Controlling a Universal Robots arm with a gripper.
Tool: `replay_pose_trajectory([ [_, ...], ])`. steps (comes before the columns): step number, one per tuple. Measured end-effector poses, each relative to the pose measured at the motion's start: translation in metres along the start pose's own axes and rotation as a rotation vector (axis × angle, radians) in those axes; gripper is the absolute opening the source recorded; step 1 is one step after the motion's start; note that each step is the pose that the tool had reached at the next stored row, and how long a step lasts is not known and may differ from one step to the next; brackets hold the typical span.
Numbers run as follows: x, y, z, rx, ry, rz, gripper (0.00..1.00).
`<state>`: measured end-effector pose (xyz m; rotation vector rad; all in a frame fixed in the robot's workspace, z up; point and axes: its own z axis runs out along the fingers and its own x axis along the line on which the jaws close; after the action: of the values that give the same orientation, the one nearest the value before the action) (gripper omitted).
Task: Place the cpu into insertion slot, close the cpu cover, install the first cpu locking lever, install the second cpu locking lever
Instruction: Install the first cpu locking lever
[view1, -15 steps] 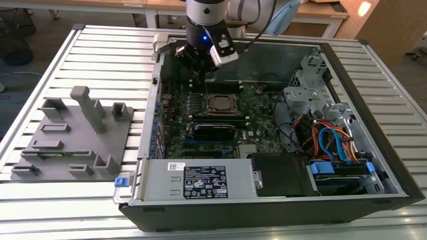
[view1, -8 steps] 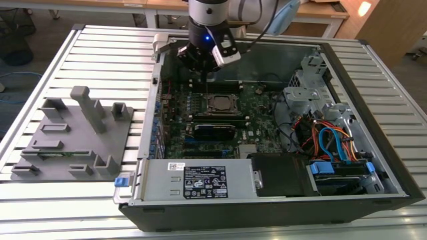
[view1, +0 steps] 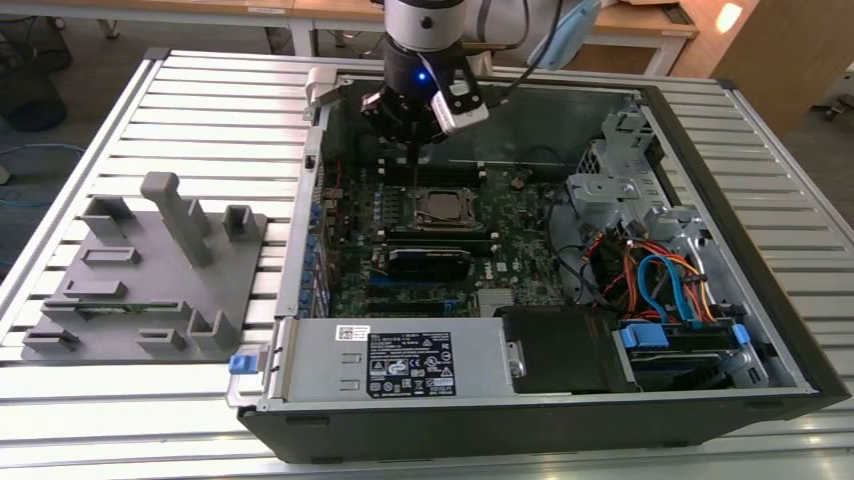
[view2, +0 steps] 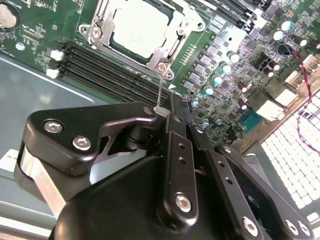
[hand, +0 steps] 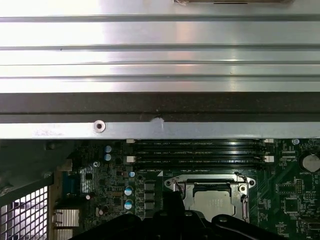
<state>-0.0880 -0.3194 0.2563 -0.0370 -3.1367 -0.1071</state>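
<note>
On the exterior view's left I see a grey fixture tray (view1: 147, 275) lying on the slatted table (view1: 80, 420), well apart from the work. Moving right, the open computer case (view1: 534, 400) holds the green motherboard (view1: 514, 265), and my gripper (view1: 416, 150) hangs just above the socket area. In the second wrist view its fingers (view2: 172, 120) are drawn together, empty, beside a thin wire lever (view2: 160, 90) (one of the locking levers, though I cannot tell which). The cpu (view2: 140, 27) sits in the insertion slot (view2: 170, 50), silver top up, with the cpu cover (view2: 107, 25) down around it. The black memory slots (view2: 100, 70) run just beside the socket. Further right lie drive cables (view1: 661, 285).
</note>
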Motion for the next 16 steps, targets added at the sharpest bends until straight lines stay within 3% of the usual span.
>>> replay_pose_trajectory([
  [16,-0.0124,0.0002,0.0003,-0.0013,-0.0001,0.000,0.10],
])
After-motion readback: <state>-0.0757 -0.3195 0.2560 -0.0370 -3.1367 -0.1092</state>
